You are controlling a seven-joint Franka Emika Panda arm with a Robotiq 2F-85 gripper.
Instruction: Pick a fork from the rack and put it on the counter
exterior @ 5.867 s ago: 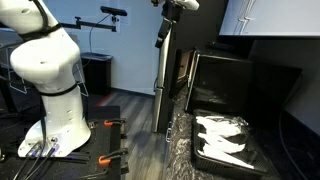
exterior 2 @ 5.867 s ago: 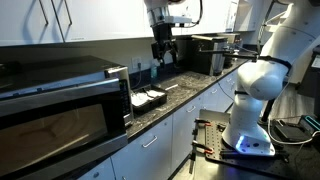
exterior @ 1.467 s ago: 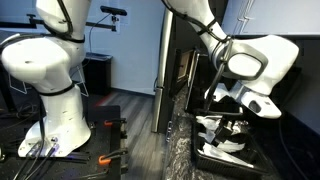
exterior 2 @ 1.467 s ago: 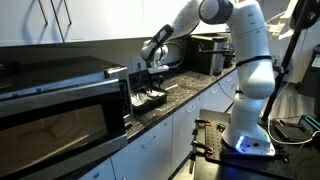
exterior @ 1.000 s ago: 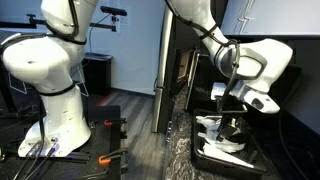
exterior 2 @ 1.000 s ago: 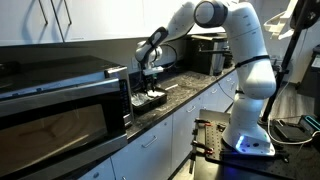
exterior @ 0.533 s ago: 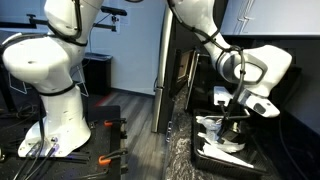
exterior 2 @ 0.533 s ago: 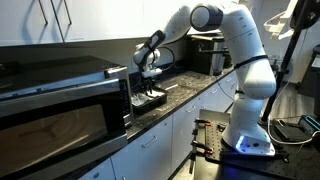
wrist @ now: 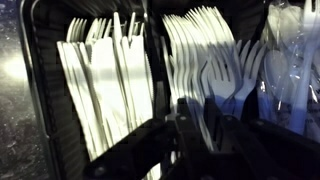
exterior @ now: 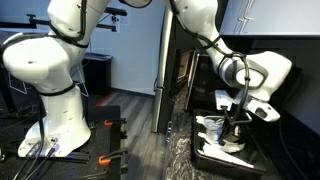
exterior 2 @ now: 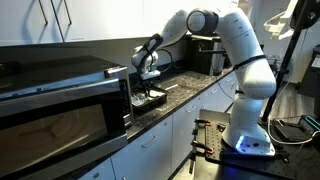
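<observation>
The black rack point(wrist: 38, 70) fills the wrist view, with white forks point(wrist: 203, 55) packed in its middle compartment. My gripper point(wrist: 190, 125) reaches down among the fork handles. Its dark fingers point(wrist: 215, 130) stand close together with a pale fork handle between them, but the picture is too dark and blurred to show whether they press on it. In both exterior views the gripper point(exterior: 236, 128) point(exterior 2: 150, 88) is low over the rack point(exterior: 212, 160) point(exterior 2: 152, 100), which sits on the speckled counter point(exterior: 183, 140) point(exterior 2: 190, 92).
White knives point(wrist: 100, 75) fill the rack's left compartment and more white cutlery point(wrist: 290, 55) the right one. A microwave point(exterior 2: 60, 100) stands on the counter beside the rack. A dark appliance point(exterior: 215, 75) stands behind the rack. My robot base point(exterior: 50, 90) stands on a black plate.
The gripper has sunk lower into the rack's fork compartment and its fingers have drawn closer together.
</observation>
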